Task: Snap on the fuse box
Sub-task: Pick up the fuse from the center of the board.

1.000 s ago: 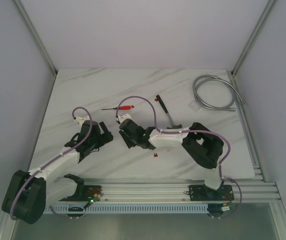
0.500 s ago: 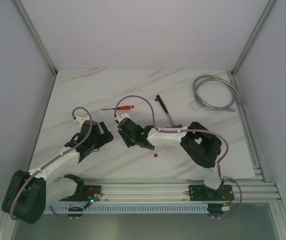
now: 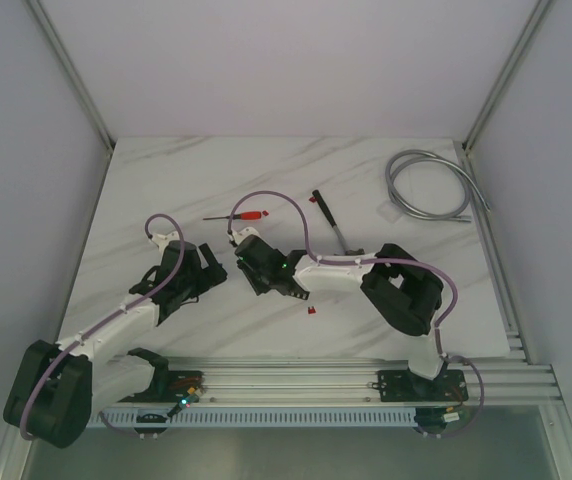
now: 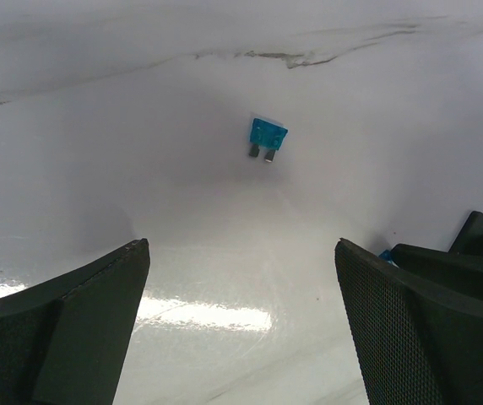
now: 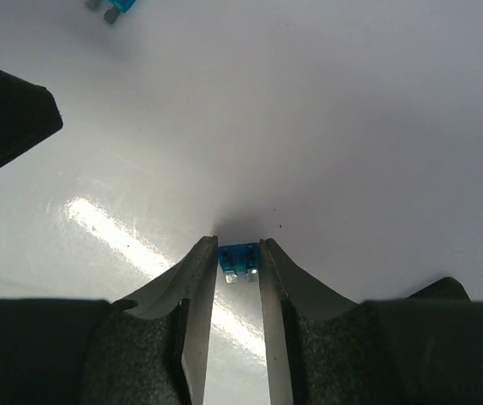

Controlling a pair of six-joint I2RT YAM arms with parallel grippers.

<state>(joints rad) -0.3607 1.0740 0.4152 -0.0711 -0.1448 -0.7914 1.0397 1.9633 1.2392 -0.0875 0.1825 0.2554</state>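
Note:
The fuse box shows in no view. My right gripper (image 5: 239, 244) is low over the white table, its two fingertips pressed against both sides of a small blue fuse (image 5: 238, 256) whose metal legs point toward the camera. From above, the right gripper (image 3: 245, 266) sits just right of my left gripper (image 3: 216, 270). The left gripper (image 4: 241, 249) stands wide open with only bare table between its fingers. A second blue fuse (image 4: 268, 135) lies loose ahead of it, and the same fuse (image 5: 116, 6) shows at the top edge of the right wrist view.
A tiny red fuse (image 3: 311, 312) lies near the right forearm. Behind the grippers are a red-handled screwdriver (image 3: 250, 214) and a black-handled tool (image 3: 328, 222). A coiled grey cable (image 3: 428, 186) lies at the back right. An aluminium rail (image 3: 306, 380) runs along the near edge.
My right gripper has shifted slightly left toward the left gripper and its jaws have narrowed. The left arm has not moved.

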